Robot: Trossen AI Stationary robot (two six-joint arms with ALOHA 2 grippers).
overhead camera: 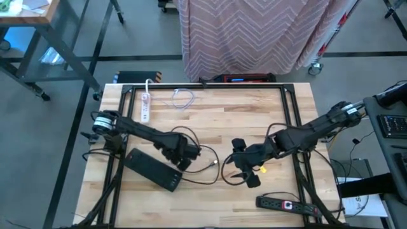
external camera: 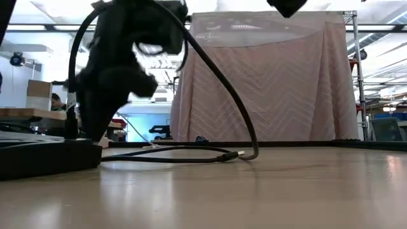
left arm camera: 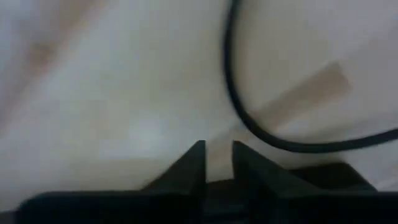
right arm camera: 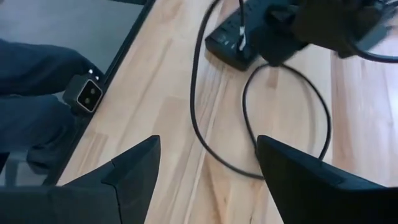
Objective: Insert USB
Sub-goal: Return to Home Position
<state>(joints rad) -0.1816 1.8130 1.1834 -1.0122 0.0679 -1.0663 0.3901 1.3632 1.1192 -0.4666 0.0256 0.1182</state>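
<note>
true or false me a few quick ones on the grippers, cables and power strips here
1. The right gripper is open. True.
2. The white power strip lies on the right arm's side of the table. False: it lies on the left arm's side.
3. A black cable lies loose on the table. True.
4. The right gripper grips a cable. False: nothing sits between its fingers.
5. The left gripper hangs over the white power strip. False: it is beside the black box.
</note>
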